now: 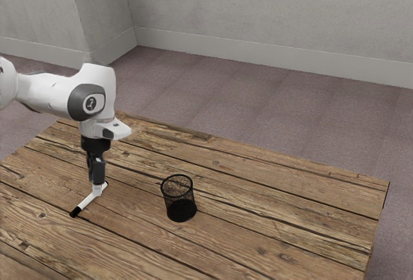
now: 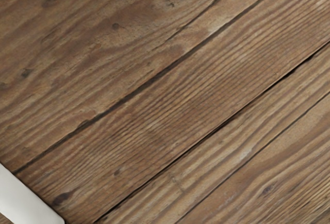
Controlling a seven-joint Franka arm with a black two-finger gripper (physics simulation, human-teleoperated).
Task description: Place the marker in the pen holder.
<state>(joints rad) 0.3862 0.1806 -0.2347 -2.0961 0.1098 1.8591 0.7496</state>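
Fingers point down at the marker, though whether they are parted or already pinching it I cannot tell. The gripper (image 1: pixel 97 188) has its tips right at the white barrel of the marker (image 1: pixel 86 202), nearer the end away from the black cap (image 1: pixel 75 212). The marker looks to be lying on the table (image 1: pixel 258 235), well apart from the pen holder (image 1: pixel 181 203), on the side of it toward the exterior view's left, and outside its mesh wall. The pen holder itself stands upright, its round mouth facing up (a narrow enough target that the angle of the marker will matter). I judge the step in hand to be the grasp. The next move calls for a sure pinch across the barrel, then a straight lift; after that, carry the marker toward the pen holder, keep it above the rim, tip it upright over the mouth, lower it and let go. Brought across too low or too flat, it could catch the rim and knock the pen holder over.
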